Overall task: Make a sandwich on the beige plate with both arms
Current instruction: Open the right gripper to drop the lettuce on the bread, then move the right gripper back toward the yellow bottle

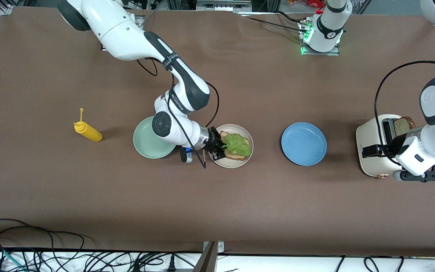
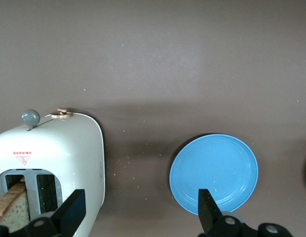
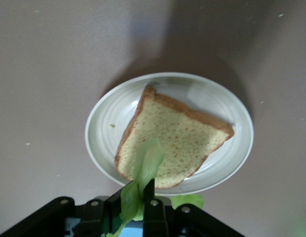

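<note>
The beige plate (image 1: 247,140) sits mid-table with one tan bread slice (image 1: 240,155) on it. My right gripper (image 1: 219,146) is shut on a ruffled green lettuce leaf (image 1: 237,145) and holds it over the slice. In the right wrist view the leaf (image 3: 143,173) hangs between the fingers (image 3: 149,190) above the slice (image 3: 177,143) and plate (image 3: 101,126). A second bread slice (image 1: 403,125) stands in the toaster (image 1: 368,138) at the left arm's end. My left gripper (image 1: 377,150) is open and empty over the toaster; the slice (image 2: 12,210) shows in the left wrist view.
A blue plate (image 1: 303,143) lies between the beige plate and the toaster, also in the left wrist view (image 2: 213,173). A mint-green plate (image 1: 145,143) lies beside the beige plate toward the right arm's end. A yellow mustard bottle (image 1: 87,130) lies farther that way.
</note>
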Motion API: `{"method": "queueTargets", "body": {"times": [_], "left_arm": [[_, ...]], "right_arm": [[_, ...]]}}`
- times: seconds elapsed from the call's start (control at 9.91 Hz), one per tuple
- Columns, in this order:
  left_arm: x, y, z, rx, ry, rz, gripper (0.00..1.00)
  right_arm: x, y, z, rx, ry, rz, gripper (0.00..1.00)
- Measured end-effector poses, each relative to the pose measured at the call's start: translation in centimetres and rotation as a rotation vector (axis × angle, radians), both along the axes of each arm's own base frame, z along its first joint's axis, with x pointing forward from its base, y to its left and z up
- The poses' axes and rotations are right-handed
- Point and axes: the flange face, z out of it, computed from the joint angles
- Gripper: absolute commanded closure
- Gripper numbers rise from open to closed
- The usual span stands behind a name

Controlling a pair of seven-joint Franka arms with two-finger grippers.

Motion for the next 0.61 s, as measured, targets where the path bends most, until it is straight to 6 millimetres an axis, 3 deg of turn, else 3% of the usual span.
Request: {"method": "queueTargets", "body": {"times": [0.1,0.2,0.3,0.4,0.61], "left_arm": [[0.0,-0.02,-0.01,0.0,0.0,0.0,0.0],[0.0,-0.03,-0.01,0.0,0.0,0.0,0.0],[0.0,-0.03,-0.01,0.0,0.0,0.0,0.0],[0.0,-0.05,-0.01,0.0,0.0,-0.001,0.0],[0.0,-0.1,-0.01,0.0,0.0,-0.001,0.0]], "right_arm": [[-0.22,-0.12,-0.75,-0.008,0.011,0.001,1.0],[-0.33,-0.23,-1.29,-0.012,0.019,0.001,0.68],[-0.34,-0.28,-1.48,-0.014,0.021,0.0,0.43],[-0.32,-0.3,-1.49,-0.014,0.022,-0.002,0.34],[-0.32,-0.29,-1.49,-0.014,0.023,-0.004,0.29]]}}
